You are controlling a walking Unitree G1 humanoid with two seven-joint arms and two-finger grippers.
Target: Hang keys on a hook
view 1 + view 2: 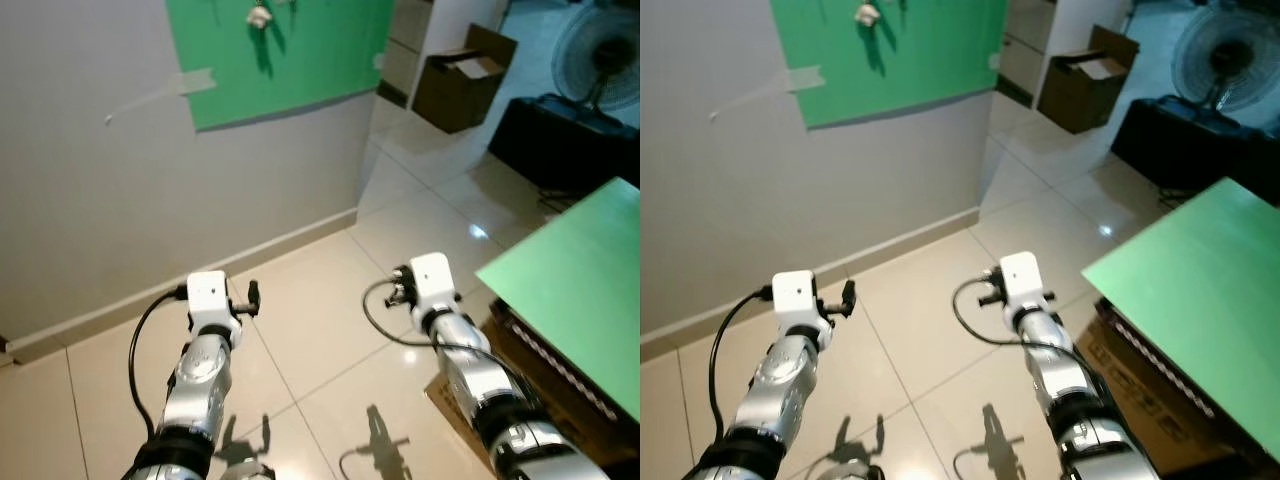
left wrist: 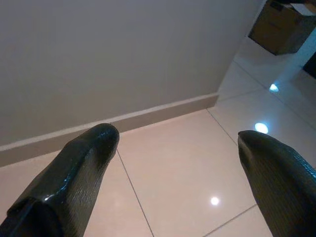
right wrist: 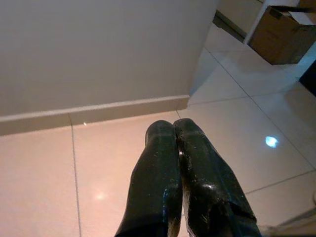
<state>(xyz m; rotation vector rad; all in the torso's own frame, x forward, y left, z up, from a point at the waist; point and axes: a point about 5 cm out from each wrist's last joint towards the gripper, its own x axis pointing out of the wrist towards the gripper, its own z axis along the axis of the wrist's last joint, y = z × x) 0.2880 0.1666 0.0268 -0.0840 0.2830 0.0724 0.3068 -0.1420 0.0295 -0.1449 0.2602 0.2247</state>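
Keys (image 1: 259, 16) hung near the top edge of the green board (image 1: 300, 60) on the wall, apparently already on a hook. Left gripper (image 2: 177, 148) spread wide and empty, right gripper (image 3: 177, 129) pressed closed on nothing, both high over floor tiles. Judged light, rigid, jangly; best pinched at the ring.

A plain grey wall (image 1: 90, 190) runs along the left, meeting a floor of large glossy cream tiles (image 1: 310, 330) at a pale skirting board (image 1: 200, 270), and a green board (image 1: 290, 50) is taped high on it. Past the wall's outer corner the floor opens toward a white cabinet (image 1: 440, 25), with an open brown cardboard box (image 1: 462, 78) at its foot and, further right, a standing fan (image 1: 600, 50) behind a dark low piece of furniture (image 1: 560, 140). A green tabletop (image 1: 580, 290) juts in from the right edge, and ceiling lights glint as bright spots on the tiles (image 2: 261, 128).
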